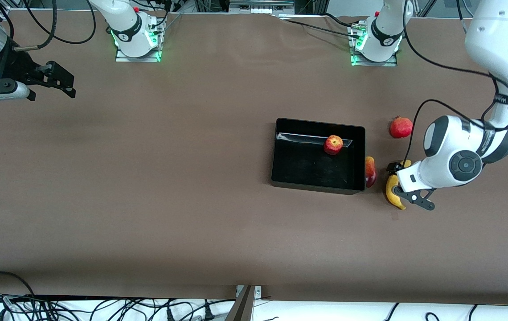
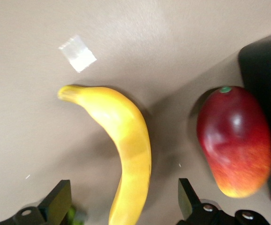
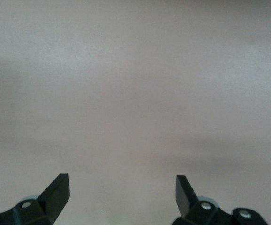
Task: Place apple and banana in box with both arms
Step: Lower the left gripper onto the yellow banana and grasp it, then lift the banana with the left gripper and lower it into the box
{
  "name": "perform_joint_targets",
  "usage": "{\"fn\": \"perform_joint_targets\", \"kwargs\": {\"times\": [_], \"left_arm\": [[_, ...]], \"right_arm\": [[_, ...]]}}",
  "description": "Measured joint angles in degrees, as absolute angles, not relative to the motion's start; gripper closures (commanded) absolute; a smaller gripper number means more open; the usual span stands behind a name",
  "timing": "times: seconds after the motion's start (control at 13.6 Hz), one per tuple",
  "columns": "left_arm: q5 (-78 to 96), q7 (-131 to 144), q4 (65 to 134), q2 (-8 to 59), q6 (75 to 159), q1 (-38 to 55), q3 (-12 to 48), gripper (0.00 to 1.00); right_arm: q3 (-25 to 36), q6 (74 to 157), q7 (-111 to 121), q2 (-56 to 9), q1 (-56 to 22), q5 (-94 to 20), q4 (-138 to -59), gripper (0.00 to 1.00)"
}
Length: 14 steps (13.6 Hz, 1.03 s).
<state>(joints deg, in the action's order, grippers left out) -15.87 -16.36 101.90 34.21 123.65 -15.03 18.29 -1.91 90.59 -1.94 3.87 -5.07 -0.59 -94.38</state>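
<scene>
The apple [image 1: 333, 145] lies in the black box [image 1: 317, 184], near its wall farther from the front camera. The yellow banana [image 1: 392, 191] lies on the table beside the box, toward the left arm's end. My left gripper [image 1: 400, 183] is open and low over the banana, one finger on each side of it, not closed on it. In the left wrist view the banana [image 2: 128, 147] runs between the fingers [image 2: 60, 200]. My right gripper [image 1: 60, 82] is open and empty, waiting in the air over the right arm's end of the table.
A red-yellow mango-shaped fruit [image 1: 370, 171] lies against the box's outer wall, between box and banana; it also shows in the left wrist view [image 2: 235, 140]. A plain red round fruit [image 1: 400, 127] lies farther from the front camera. A small tape patch [image 2: 78, 53] is on the table.
</scene>
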Motion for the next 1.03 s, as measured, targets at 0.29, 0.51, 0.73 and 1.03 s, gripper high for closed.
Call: {"fn": "perform_joint_targets", "kwargs": {"times": [0.29, 0.51, 0.73, 1.03], "left_arm": [[-15.9, -16.5, 104.6, 35.9, 125.8, -15.1, 18.5, 0.97], [-15.9, -16.5, 104.7, 35.9, 125.9, -15.9, 18.4, 1.00], [-15.9, -16.5, 103.3, 35.0, 124.4, -16.0, 18.9, 1.00], [-15.6, -9.3, 94.5, 30.0, 106.7, -15.9, 25.8, 1.00]], "right_arm": [[-1.9, 90.6, -1.9, 3.9, -5.1, -0.6, -94.4, 0.00], [-1.9, 90.6, -1.9, 3.9, -5.1, -0.6, -94.4, 0.00], [-1.9, 90.6, -1.9, 3.9, -5.1, -0.6, -94.4, 0.00], [-1.9, 90.6, -1.9, 3.9, -5.1, -0.6, -94.4, 0.00]]}}
